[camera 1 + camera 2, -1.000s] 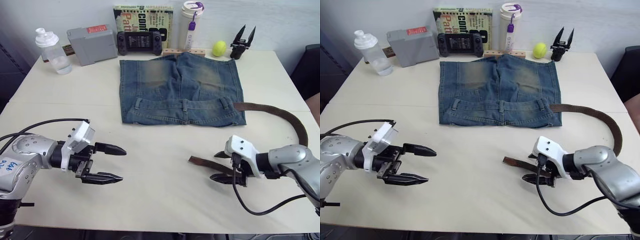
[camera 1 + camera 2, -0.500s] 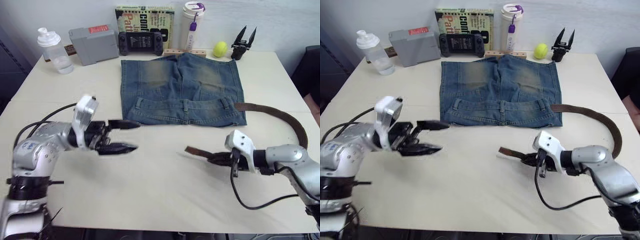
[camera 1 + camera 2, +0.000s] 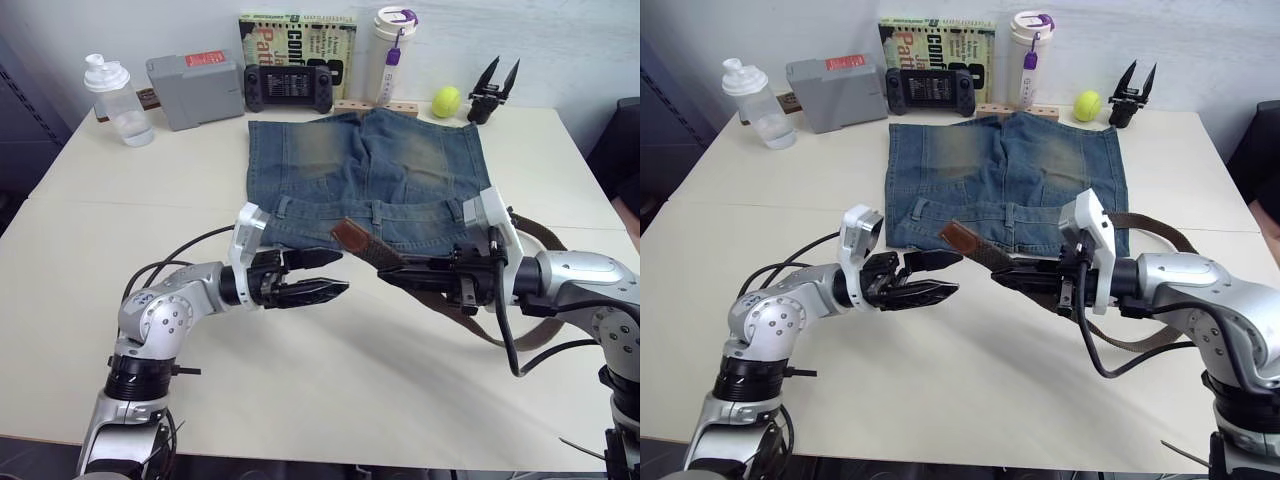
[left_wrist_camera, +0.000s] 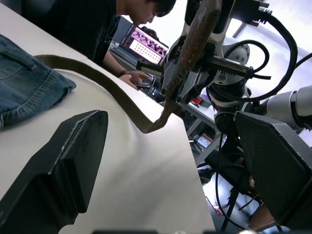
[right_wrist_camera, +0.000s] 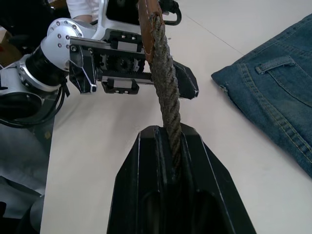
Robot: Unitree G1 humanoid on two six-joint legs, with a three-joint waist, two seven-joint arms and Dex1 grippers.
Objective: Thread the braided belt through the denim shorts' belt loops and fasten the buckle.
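Right gripper (image 3: 392,271) pinching the braided belt (image 3: 372,252) behind its leather tip, holding it lifted above the table (image 3: 330,380), left gripper (image 3: 338,272) hovering just beside the tip, fingers parted (gripping nothing), denim shorts (image 3: 366,172) lying flat beyond.
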